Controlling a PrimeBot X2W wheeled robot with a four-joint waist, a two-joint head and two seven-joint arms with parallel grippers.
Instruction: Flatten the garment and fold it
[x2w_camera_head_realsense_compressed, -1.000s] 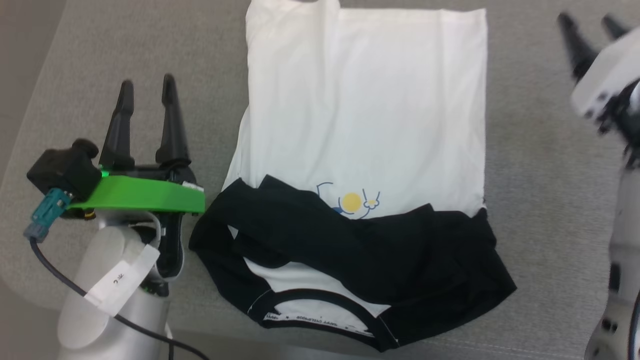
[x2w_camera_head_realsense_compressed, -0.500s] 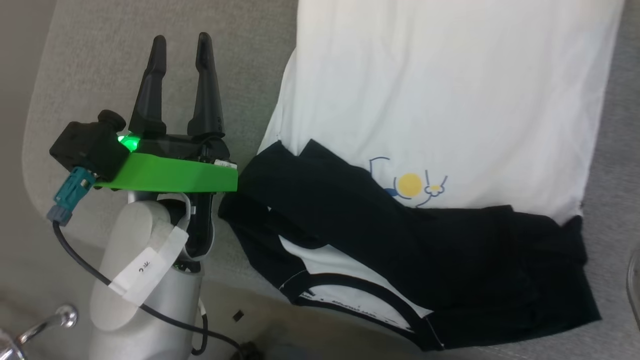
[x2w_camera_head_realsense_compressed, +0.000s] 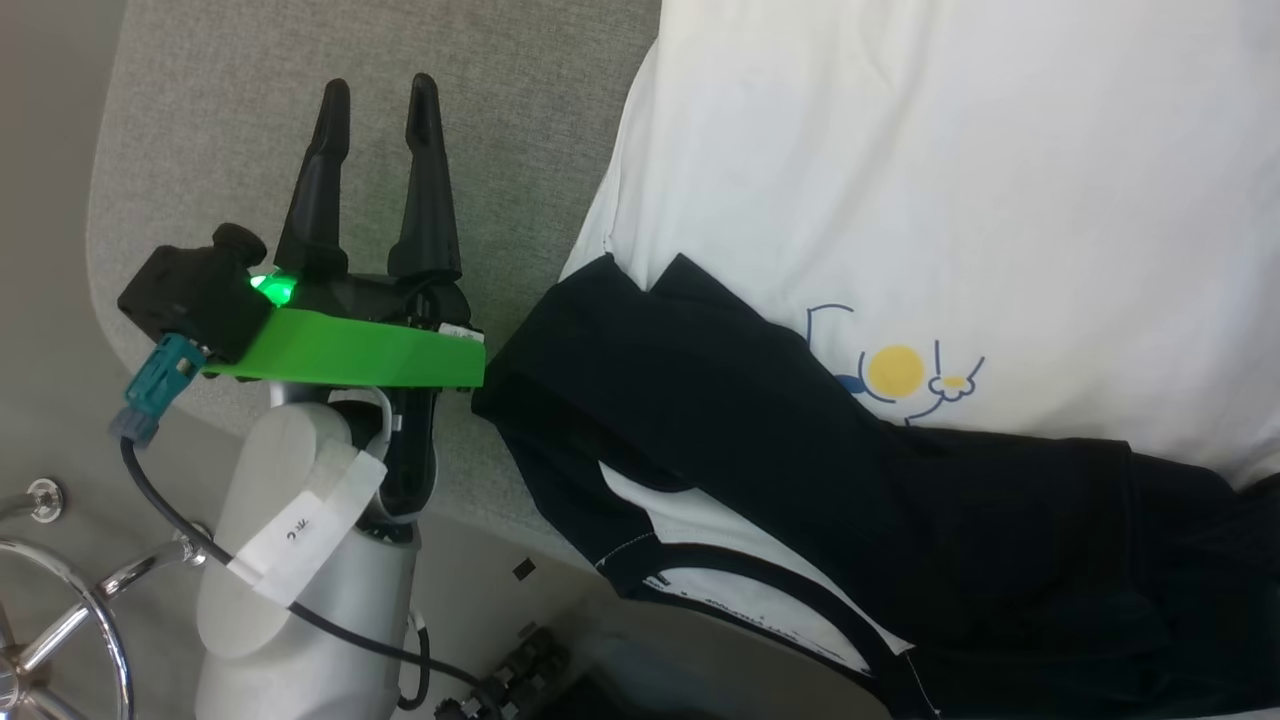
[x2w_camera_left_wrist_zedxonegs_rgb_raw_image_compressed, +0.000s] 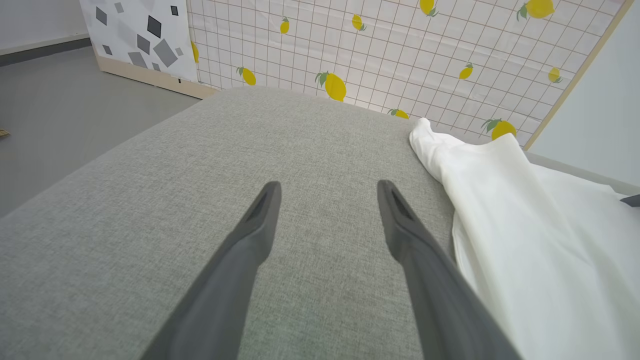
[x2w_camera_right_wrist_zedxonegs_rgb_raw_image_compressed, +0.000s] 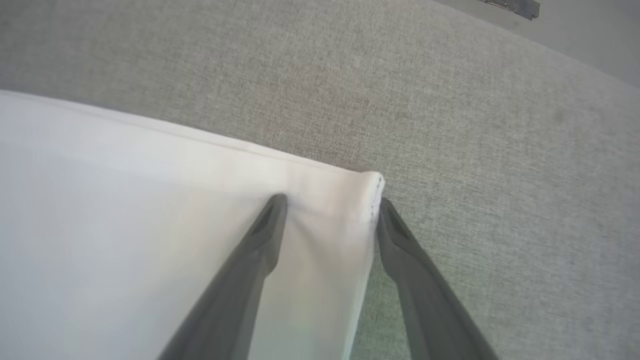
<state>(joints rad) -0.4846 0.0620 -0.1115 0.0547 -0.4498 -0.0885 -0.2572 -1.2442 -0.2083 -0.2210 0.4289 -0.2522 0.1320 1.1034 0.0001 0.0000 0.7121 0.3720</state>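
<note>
The garment (x2w_camera_head_realsense_compressed: 900, 180) lies spread on the grey padded surface, a white T-shirt with its black sleeves (x2w_camera_head_realsense_compressed: 760, 440) folded across the chest below a small yellow and blue print (x2w_camera_head_realsense_compressed: 895, 370). My left gripper (x2w_camera_head_realsense_compressed: 380, 88) stands open over bare padding just left of the garment, with nothing between its fingers (x2w_camera_left_wrist_zedxonegs_rgb_raw_image_compressed: 327, 186). The garment's white edge (x2w_camera_left_wrist_zedxonegs_rgb_raw_image_compressed: 525, 225) shows to its right. My right gripper (x2w_camera_right_wrist_zedxonegs_rgb_raw_image_compressed: 330, 201) is open and straddles a hemmed corner of the garment (x2w_camera_right_wrist_zedxonegs_rgb_raw_image_compressed: 345, 195). One finger rests on the white cloth and the other sits just off its edge.
The padded surface (x2w_camera_head_realsense_compressed: 200, 100) ends in a rounded edge at the left and near side. A chrome wheel frame (x2w_camera_head_realsense_compressed: 60, 610) stands on the floor below it. A lemon-print grid panel (x2w_camera_left_wrist_zedxonegs_rgb_raw_image_compressed: 400, 45) rises behind the far edge.
The head camera has moved, so the garment now sits larger and further right in its picture. The right gripper, at the upper right one second ago, has left that view. The left gripper stays open.
</note>
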